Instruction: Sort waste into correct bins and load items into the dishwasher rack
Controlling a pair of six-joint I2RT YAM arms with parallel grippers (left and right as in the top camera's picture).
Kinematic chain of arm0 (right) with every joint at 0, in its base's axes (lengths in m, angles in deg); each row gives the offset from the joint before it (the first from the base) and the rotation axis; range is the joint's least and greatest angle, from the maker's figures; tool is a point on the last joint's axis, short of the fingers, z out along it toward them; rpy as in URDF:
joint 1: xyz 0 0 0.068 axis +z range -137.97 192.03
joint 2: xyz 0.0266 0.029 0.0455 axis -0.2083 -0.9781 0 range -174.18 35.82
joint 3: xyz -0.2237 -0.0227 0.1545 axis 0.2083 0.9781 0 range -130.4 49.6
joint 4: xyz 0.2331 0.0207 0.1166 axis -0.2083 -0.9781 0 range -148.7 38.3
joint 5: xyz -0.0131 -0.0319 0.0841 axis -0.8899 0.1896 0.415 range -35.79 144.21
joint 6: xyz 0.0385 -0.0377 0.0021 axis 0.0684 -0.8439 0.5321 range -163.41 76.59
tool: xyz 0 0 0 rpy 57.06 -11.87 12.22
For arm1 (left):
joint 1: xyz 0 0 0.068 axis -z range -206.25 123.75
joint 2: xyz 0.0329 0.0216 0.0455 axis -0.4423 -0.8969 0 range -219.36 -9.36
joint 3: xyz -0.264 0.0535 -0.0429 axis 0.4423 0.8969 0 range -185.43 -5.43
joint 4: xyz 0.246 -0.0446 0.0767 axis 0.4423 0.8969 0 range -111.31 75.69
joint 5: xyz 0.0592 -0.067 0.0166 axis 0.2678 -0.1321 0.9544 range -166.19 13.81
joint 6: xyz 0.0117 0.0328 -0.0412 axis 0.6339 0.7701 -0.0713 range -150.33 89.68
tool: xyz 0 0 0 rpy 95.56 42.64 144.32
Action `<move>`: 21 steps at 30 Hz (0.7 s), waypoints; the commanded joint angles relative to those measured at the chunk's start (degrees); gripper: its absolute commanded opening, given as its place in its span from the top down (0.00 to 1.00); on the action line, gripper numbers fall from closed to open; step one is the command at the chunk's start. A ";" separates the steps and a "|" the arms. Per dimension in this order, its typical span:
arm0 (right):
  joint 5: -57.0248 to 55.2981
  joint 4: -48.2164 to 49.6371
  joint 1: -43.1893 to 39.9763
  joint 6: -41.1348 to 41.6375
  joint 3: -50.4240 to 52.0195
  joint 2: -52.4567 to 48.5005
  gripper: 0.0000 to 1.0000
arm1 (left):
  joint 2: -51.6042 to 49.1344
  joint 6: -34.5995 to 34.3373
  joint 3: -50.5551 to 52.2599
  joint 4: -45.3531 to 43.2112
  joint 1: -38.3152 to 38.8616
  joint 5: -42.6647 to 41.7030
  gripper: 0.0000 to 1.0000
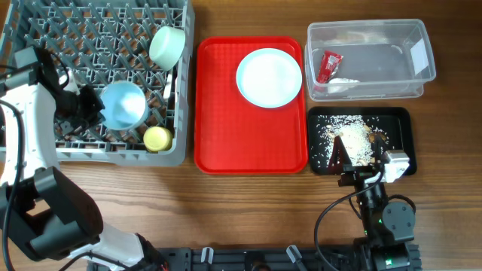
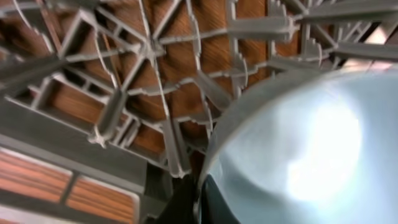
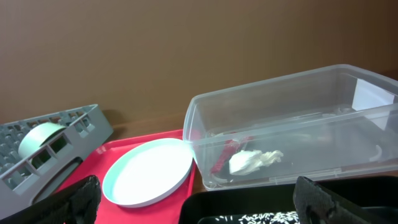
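Note:
My left gripper (image 1: 89, 105) is shut on the rim of a pale blue bowl (image 1: 123, 104) inside the grey dishwasher rack (image 1: 45, 34). The left wrist view shows the rim between my fingers (image 2: 199, 200), with the bowl (image 2: 298, 143) above the rack's pegs (image 2: 155, 56). A pale green bowl (image 1: 167, 47), a yellow cup (image 1: 157, 138) and a white utensil (image 1: 167, 86) also sit in the rack. The plate (image 1: 269, 77) lies on the red tray (image 1: 226, 128). My right gripper (image 1: 360, 164) is open and empty over the front of the black tray (image 1: 399, 124), which holds the crumbs (image 1: 354, 139).
The clear tub (image 1: 369, 34) at back right holds the red wrapper (image 1: 329, 66) and the white scrap (image 1: 343, 85). The right wrist view shows the tub (image 3: 280, 106), wrapper (image 3: 225, 155), scrap (image 3: 252, 160), plate (image 3: 149, 171) and rack (image 3: 74, 127).

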 commanded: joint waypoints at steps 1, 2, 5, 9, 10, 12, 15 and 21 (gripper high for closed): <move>-0.98 0.28 -0.42 -0.94 0.07 0.61 0.00 | 0.48 -2.95 -5.53 3.30 -0.04 0.33 0.96; -0.98 0.31 -0.42 -0.96 0.07 0.61 0.00 | 0.48 -3.78 -8.04 4.94 0.35 0.55 0.96; -0.98 0.28 -0.42 -0.94 0.07 0.61 0.00 | 0.48 -5.20 -17.14 9.70 3.39 4.37 0.96; -0.98 0.28 -0.42 -0.94 0.07 0.61 0.00 | 0.48 -7.96 -25.92 13.79 12.46 19.61 0.96; -0.98 0.28 -0.42 -0.98 0.07 0.61 0.00 | 0.48 -9.07 -26.40 14.05 15.45 24.17 0.96; -0.98 0.31 -0.42 -0.94 0.07 0.61 0.00 | 0.26 -13.33 -26.36 15.13 21.70 34.73 0.96; -0.98 0.28 -0.42 -0.94 0.07 0.61 0.00 | -1.27 -20.70 -25.27 16.92 29.68 49.83 0.96; -0.98 0.31 -0.42 -0.96 0.07 0.61 0.00 | -7.15 -36.13 -18.69 23.06 41.68 74.93 0.96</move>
